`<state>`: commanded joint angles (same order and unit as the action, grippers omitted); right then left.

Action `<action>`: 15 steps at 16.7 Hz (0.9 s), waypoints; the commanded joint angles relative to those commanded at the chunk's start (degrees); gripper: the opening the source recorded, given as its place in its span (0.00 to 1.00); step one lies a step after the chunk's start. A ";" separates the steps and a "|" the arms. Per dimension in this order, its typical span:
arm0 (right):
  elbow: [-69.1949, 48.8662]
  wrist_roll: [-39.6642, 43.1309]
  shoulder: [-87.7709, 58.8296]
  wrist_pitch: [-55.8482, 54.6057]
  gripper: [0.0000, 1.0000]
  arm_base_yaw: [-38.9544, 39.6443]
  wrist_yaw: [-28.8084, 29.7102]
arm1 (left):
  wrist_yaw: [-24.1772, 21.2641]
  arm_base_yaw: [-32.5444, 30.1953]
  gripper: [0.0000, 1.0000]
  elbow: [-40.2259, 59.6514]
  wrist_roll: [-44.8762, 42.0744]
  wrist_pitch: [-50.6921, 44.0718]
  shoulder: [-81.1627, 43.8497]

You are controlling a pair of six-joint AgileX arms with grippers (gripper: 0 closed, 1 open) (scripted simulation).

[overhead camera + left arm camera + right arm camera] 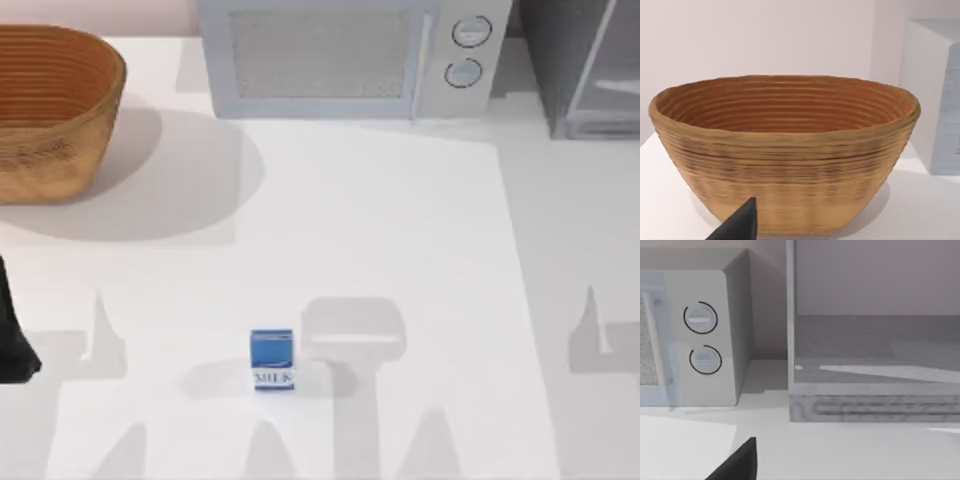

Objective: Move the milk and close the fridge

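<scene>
Milk [272, 360]: standing upright on the bench [400, 250], near the front edge and about midway across in the top view, untouched, well apart from everything else. Fridge [590, 65]: sitting at the far right corner, just beside the microwave [350, 55]; door seemingly standing open, interior floor showing in the right wrist view. Basket [50, 105]: resting at the far left. Step in hand, by judgement: opening stage, nothing grasped, neither part of the task begun. Left arm [15, 330]: showing as a dark shape at the left edge of the top view, low and apart from the carton. Left end effector [740, 225]: one dark fingertip showing in its wrist view, pointing toward the basket; opening not determinable, nothing visibly held. Right end effector [737, 460]: likewise one dark fingertip, facing fridge and microwave knobs; opening not determinable, nothing visibly held. Next move, by judgement: reaching down over the carton, closing on its narrow sides, keeping it upright. Views compared: top view giving carton position and "MILK" lettering; left wrist view giving basket ribbing and depth; right wrist view giving fridge cavity and pale frame.
</scene>
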<state>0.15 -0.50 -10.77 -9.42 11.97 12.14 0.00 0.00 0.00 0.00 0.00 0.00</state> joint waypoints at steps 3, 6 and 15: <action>-0.27 -0.31 -6.08 -5.79 1.00 8.06 7.73 | 0.00 0.00 1.00 0.00 0.00 0.00 0.00; -0.51 -0.41 -11.95 -11.48 1.00 15.44 14.48 | 0.00 0.00 1.00 0.00 0.00 0.00 0.00; -1.32 -0.32 -29.94 -29.09 1.00 37.71 37.12 | 0.00 0.00 1.00 0.00 0.00 0.00 0.00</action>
<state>-1.17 -0.82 -40.72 -38.51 49.68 49.26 0.00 0.00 0.00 0.00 0.00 0.00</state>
